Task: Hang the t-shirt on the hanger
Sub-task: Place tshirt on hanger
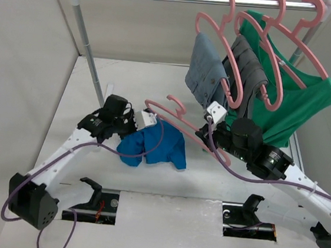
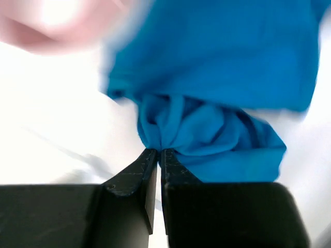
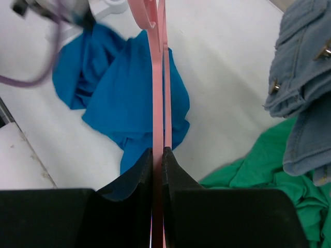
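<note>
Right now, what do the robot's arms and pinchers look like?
Both arms, left arm and right arm, are white bars joined by chunky black round joints. A thin purple cable loops along each. A small white camera box sits by each wrist. The left gripper and right gripper have two flat, black, pointed fingers.

No writing, label, brand or number can be read in any view. The t-shirt [image 1: 169, 149], at the centre of the top view, is plain blue cloth. The hanger [image 3: 159, 77], running up the middle of the right wrist view, is bare pink plastic.
</note>
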{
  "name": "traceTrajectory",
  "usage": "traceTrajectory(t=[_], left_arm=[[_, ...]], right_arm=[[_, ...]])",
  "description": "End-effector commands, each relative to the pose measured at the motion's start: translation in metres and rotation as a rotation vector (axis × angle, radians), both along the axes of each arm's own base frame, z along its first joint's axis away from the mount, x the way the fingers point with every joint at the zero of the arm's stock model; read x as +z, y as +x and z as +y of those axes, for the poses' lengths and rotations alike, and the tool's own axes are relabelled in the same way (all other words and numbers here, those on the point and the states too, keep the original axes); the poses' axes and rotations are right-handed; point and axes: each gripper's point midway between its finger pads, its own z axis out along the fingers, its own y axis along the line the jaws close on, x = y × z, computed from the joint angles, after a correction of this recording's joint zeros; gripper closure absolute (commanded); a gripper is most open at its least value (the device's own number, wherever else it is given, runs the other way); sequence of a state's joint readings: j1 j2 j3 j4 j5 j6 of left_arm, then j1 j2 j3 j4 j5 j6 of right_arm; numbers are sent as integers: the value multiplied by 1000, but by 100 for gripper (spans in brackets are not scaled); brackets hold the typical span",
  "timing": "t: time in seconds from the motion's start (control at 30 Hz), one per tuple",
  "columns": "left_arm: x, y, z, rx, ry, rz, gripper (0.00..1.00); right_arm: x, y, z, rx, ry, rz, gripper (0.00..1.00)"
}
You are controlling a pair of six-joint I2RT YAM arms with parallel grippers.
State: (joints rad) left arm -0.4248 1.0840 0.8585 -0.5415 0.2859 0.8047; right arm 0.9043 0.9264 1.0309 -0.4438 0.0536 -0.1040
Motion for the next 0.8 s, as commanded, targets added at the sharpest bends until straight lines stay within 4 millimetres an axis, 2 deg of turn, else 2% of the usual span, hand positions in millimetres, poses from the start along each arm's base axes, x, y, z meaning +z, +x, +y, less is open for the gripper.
traceTrajectory(t=[0.0, 0.03, 0.07, 0.17, 0.23, 0.27, 0.33, 0.37, 0.4, 0.43, 0.47, 0.5, 0.53, 0.6, 0.63, 0.67, 0.7, 0.77], left_arm=[[117, 24, -41, -190, -149, -386, 100], [138, 22, -47, -239, -173, -441, 100], [177, 16, -55, -304, -208, -540, 100], [220, -15, -74, -466, -294, -587, 100], [225, -37, -82, -569, -319, -591, 100], [211, -52, -80, -624, -294, -545, 100], [174, -68, -74, -726, -208, -507, 100], [151, -67, -64, -700, -148, -457, 100], [105, -73, -52, -678, -91, -346, 100], [82, -72, -43, -663, -34, -318, 100], [58, -65, -25, -624, 76, -305, 100], [44, -60, -17, -597, 116, -310, 94], [14, -66, -5, -578, 160, -282, 88], [-4, -66, 11, -555, 230, -296, 50], [-20, -76, 18, -601, 264, -276, 33], [-16, -81, 20, -596, 257, -303, 22], [-13, -85, 19, -603, 239, -316, 7], [-2, -88, 17, -557, 179, -337, 5]], right_arm=[[14, 5, -13, -75, 42, -30, 100], [17, 5, -16, -84, 48, -38, 100], [13, 7, -21, -104, 30, -29, 100], [17, 7, -29, -144, 46, -30, 100], [18, 6, -33, -161, 52, -25, 100], [19, 5, -37, -169, 52, -28, 100], [20, 4, -41, -183, 57, -26, 100], [20, 4, -41, -183, 58, -26, 100], [20, 2, -43, -183, 59, -27, 100], [20, 2, -43, -183, 59, -27, 100], [18, 1, -44, -183, 50, -21, 100], [18, 1, -44, -183, 50, -21, 100], [18, 1, -44, -183, 50, -21, 100], [16, -2, -42, -160, 47, -9, 100], [16, -2, -42, -159, 47, -9, 100], [13, -1, -41, -157, 33, -10, 100], [15, -2, -42, -157, 31, -9, 100], [13, -1, -39, -145, 19, -7, 100]])
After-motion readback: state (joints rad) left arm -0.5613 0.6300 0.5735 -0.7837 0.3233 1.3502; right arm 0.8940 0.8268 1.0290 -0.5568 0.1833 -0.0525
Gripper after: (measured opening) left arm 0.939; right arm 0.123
